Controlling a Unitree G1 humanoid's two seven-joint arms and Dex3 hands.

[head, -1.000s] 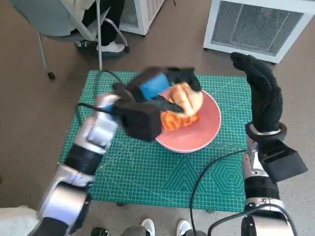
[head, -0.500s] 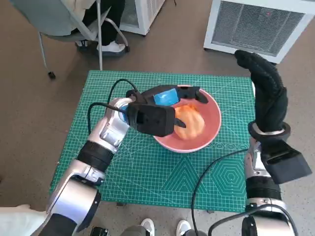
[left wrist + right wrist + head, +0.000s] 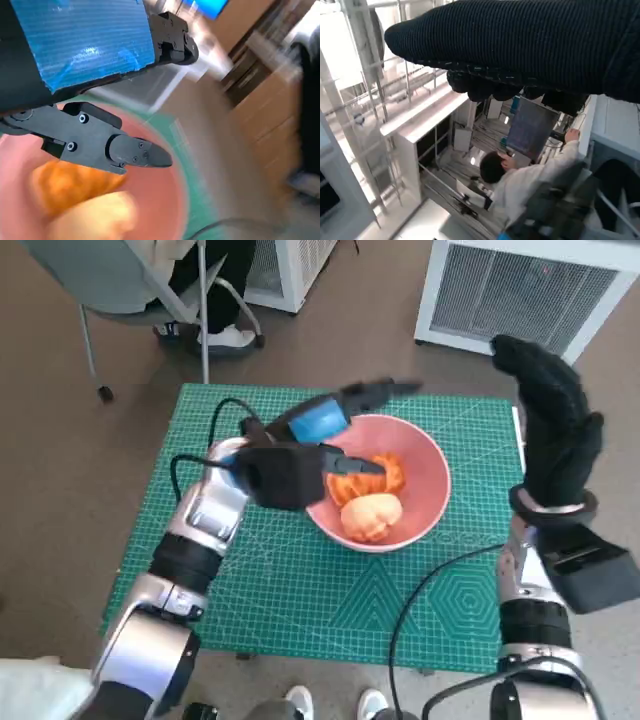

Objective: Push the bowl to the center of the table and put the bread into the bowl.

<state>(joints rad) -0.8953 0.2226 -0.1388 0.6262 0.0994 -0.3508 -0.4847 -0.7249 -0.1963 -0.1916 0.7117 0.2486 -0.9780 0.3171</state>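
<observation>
Head view: the bread [image 3: 366, 502] lies in the bowl [image 3: 425, 475] near the table's [image 3: 300, 590] middle; the left hand [image 3: 325, 425] hovers over the rim, fingers spread, empty. The right hand [image 3: 555, 435] is raised, holding nothing.

Left wrist view: fingers [image 3: 135, 152] close above bread; withdrawing low could clip the rim and shove the bowl off-center.

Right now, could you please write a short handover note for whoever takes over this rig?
Left hand: open, fingers spread above the bowl's far-left rim, holding nothing.
Right hand: raised off the table's right edge, holding nothing; the pictures do not show whether it is open or shut.
Bowl: pink, on the green mat, roughly at the table's middle.
Bread: both pieces lie inside the bowl.
Done: bowl looks centred, bread is in.
Left: probably only drawing the left arm back clear of the bowl.
</observation>
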